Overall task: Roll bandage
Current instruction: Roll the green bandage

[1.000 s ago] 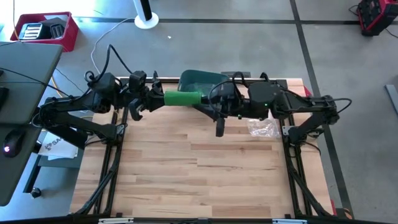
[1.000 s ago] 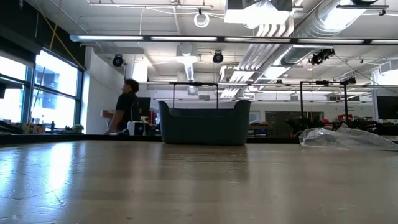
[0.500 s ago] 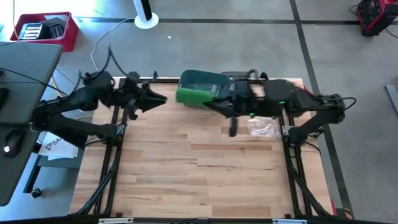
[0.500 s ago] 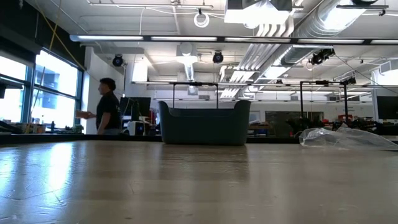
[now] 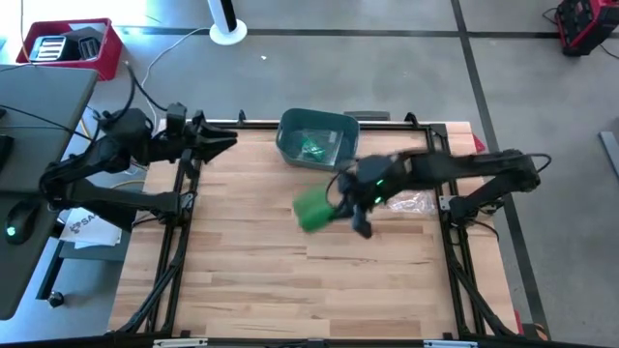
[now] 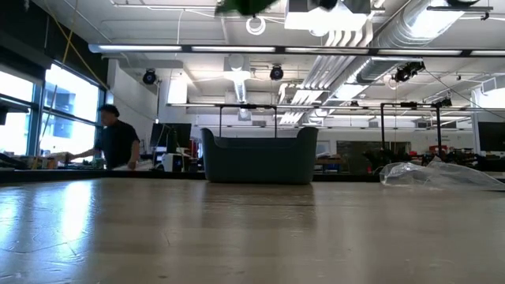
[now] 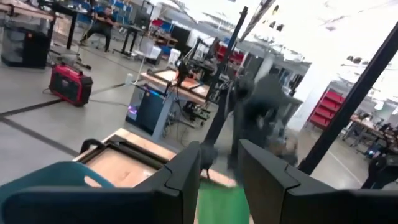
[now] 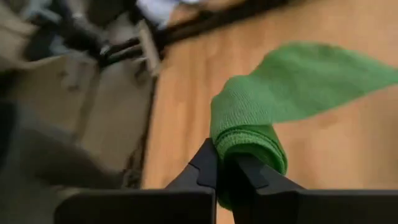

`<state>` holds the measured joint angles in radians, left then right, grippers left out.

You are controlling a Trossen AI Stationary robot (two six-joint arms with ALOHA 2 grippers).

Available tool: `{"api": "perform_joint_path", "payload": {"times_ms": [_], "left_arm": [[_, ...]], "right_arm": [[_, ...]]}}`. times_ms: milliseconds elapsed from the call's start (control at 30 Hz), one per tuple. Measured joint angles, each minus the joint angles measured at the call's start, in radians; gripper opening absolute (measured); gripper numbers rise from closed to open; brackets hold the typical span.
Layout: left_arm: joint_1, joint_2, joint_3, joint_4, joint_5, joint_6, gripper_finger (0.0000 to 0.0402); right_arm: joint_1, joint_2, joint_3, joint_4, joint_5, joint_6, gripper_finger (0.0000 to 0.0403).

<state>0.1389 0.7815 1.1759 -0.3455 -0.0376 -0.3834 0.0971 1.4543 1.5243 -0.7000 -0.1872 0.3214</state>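
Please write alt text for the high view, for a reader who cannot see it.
The right hand holds a green bandage above the wooden table. The left hand waits open at the table's far left edge, beside a teal bin.

One green bandage [image 5: 312, 209], one bin [image 5: 314, 137], one plastic bag [image 5: 414, 201], two arms.

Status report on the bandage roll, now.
Right gripper shut on green bandage, held above mid-table. Left gripper open, empty, at the table's far left edge. Bin and plastic bag nearby, neither in the way.
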Motion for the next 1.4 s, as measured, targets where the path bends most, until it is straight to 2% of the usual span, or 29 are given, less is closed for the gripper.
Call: {"api": "perform_joint_path", "payload": {"times_ms": [67,133,233,333,500,600,800,900,1100,1233,1400], "left_arm": [[-0.002,0.013,0.0,-0.006,0.0,0.002,0.0102],[-0.005,0.026,-0.001,-0.011,0.003,0.002,0.0102],[-0.016,0.046,-0.001,-0.011,0.005,0.002,0.0101],[-0.026,0.067,-0.001,-0.013,0.006,-0.014,0.0101],[-0.046,0.102,-0.001,-0.045,0.006,-0.062,0.0101],[-0.051,0.126,-0.001,-0.044,0.006,-0.076,0.0101],[-0.05,0.183,-0.001,-0.024,-0.022,-0.116,0.0101],[-0.05,0.211,-0.001,-0.005,-0.032,-0.166,0.0101],[-0.041,0.253,0.0,0.009,-0.064,-0.221,0.0101],[-0.03,0.265,0.0,0.013,-0.094,-0.276,0.0101],[-0.028,0.266,0.0,0.027,-0.151,-0.308,0.0101]], "right_arm": [[-0.017,0.0,-0.177,0.193,-0.106,0.057,0.0003],[-0.033,0.005,-0.338,0.466,-0.163,0.114,0.0003],[-0.049,0.037,-0.545,0.86,-0.157,0.184,0.0003],[-0.071,0.093,-0.695,1.199,-0.154,0.311,0.0003],[-0.084,0.219,-0.858,1.507,-0.15,0.48,0.0004],[-0.084,0.283,-0.903,1.596,-0.156,0.546,0.0005],[-0.095,0.409,-0.917,1.649,-0.163,0.587,0.0005],[-0.131,0.473,-0.917,1.67,-0.191,0.619,0.0005],[-0.222,0.543,-0.911,1.717,-0.2,0.78,0.0014],[-0.273,0.546,-0.912,1.74,-0.251,0.757,0.0058],[-0.341,0.548,-0.915,1.797,-0.422,0.778,0.0141]]}}
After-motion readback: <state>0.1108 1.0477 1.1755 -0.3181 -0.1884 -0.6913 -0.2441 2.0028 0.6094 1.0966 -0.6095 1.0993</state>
